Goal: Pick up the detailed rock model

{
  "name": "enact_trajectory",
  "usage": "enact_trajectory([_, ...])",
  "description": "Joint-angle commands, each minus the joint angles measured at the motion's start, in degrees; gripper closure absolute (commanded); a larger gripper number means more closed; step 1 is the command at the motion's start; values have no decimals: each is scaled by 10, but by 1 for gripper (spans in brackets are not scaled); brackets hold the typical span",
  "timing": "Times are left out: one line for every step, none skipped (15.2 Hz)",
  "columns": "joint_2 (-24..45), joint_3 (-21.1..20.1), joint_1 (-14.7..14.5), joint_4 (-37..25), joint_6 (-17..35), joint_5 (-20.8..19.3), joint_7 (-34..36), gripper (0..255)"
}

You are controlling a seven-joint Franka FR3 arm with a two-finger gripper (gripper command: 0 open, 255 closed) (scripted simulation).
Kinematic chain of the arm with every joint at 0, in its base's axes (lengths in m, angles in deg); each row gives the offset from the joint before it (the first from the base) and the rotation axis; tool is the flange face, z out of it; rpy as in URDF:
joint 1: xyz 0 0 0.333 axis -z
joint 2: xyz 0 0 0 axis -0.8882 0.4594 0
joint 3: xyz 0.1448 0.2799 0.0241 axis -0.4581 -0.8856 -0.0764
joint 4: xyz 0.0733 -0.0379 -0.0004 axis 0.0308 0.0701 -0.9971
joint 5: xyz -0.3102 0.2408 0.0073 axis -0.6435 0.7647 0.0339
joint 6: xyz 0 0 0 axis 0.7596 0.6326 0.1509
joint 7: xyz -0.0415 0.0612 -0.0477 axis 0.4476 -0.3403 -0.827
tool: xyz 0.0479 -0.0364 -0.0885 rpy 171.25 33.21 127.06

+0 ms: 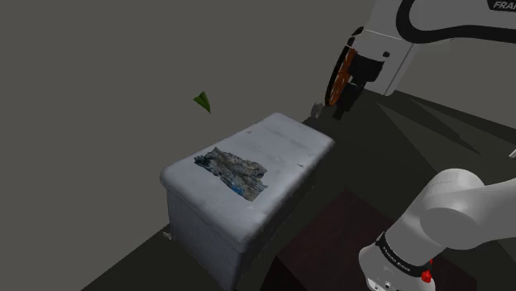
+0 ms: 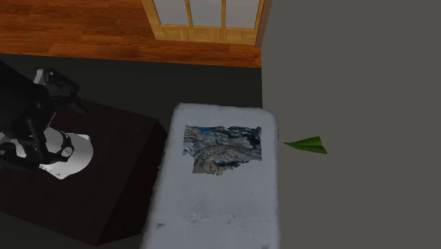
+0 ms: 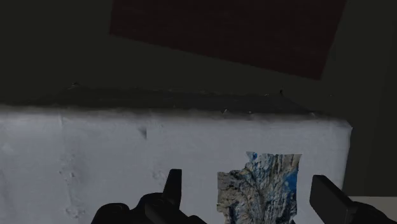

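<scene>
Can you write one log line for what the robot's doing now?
stage: before grasp | gripper: open, holding nothing | rock model: lying flat on white block, untouched

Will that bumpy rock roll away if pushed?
Probably not: the rock lies flat and wide on the white block. Its ragged edges likely give grip, though so thin a shape may be hard to pinch.

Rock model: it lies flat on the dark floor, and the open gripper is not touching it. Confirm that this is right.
One thing is wrong. The rock model lies flat on top of the white block, not on the dark floor, as the shoulder view shows. The rest holds: the gripper is open and not touching it.
</scene>
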Motion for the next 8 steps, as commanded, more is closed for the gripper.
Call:
enact_trajectory([0, 0, 0, 0, 0, 0, 0, 0])
enact_trajectory([14, -15, 1, -3, 5, 9, 28, 0])
enact_trajectory([28, -29, 2, -7, 11, 18, 56, 0])
enact_trajectory([44, -44, 3, -12, 16, 26, 84, 0])
enact_trajectory([61, -58, 5, -17, 22, 34, 111, 0])
enact_trajectory([79, -71, 6, -24, 27, 41, 139, 0])
enact_trajectory([98, -84, 8, -32, 33, 48, 166, 0])
enact_trajectory([117, -97, 10, -41, 38, 54, 193, 0])
